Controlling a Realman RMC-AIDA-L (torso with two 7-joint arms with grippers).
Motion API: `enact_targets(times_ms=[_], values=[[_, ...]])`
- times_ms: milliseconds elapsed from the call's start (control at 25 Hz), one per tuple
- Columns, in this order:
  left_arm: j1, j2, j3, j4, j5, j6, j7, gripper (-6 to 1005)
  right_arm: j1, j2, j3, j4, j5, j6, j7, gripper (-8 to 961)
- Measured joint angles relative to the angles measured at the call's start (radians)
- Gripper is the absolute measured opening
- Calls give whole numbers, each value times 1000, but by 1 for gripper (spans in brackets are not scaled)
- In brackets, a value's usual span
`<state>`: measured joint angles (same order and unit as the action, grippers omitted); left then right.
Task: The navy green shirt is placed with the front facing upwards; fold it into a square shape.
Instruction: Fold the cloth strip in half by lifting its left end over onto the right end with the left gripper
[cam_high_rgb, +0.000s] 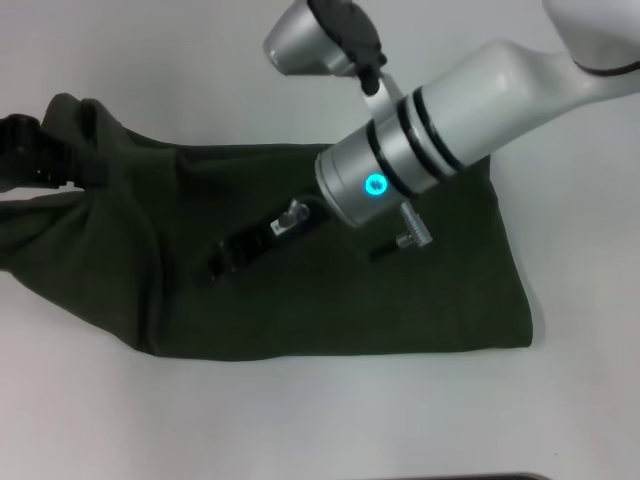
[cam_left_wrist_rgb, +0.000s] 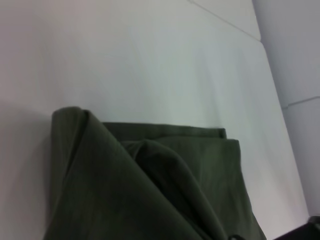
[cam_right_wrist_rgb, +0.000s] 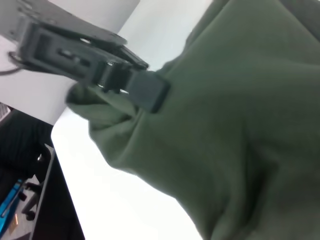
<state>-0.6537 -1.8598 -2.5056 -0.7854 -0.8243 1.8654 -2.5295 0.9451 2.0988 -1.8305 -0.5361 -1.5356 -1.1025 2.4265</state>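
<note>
The navy green shirt (cam_high_rgb: 330, 300) lies on the white table as a wide folded band, plain green side up, no lettering visible. Its left end is bunched and lifted. My left gripper (cam_high_rgb: 80, 168) is at the far left, shut on that raised bunch of cloth; the right wrist view shows it (cam_right_wrist_rgb: 145, 92) pinching the fabric (cam_right_wrist_rgb: 240, 125). In the left wrist view, folded shirt layers (cam_left_wrist_rgb: 165, 190) rise close below the camera. My right gripper (cam_high_rgb: 228, 258) rests low over the middle of the shirt, its silver arm reaching in from the upper right.
White table (cam_high_rgb: 300, 420) surrounds the shirt on all sides. A dark strip (cam_high_rgb: 470, 477) runs along the near edge. Past the table's edge, the right wrist view shows dark furniture (cam_right_wrist_rgb: 30, 200). A seam (cam_left_wrist_rgb: 225, 22) crosses the far tabletop.
</note>
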Motion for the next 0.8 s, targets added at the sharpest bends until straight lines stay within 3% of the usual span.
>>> enact_targets(times_ms=[280,640,800], values=[[-9,-16,-1,-32,-6,58,13,37,11,23,-114,-12,17,61,6,24],[3,-17,-8,-60,-9,91,23,37,13,19,-128,18,10,108,11,23],[3,-17,-11,-60,-9,96,30,37,6,3,-118,5,11,87,14,23]])
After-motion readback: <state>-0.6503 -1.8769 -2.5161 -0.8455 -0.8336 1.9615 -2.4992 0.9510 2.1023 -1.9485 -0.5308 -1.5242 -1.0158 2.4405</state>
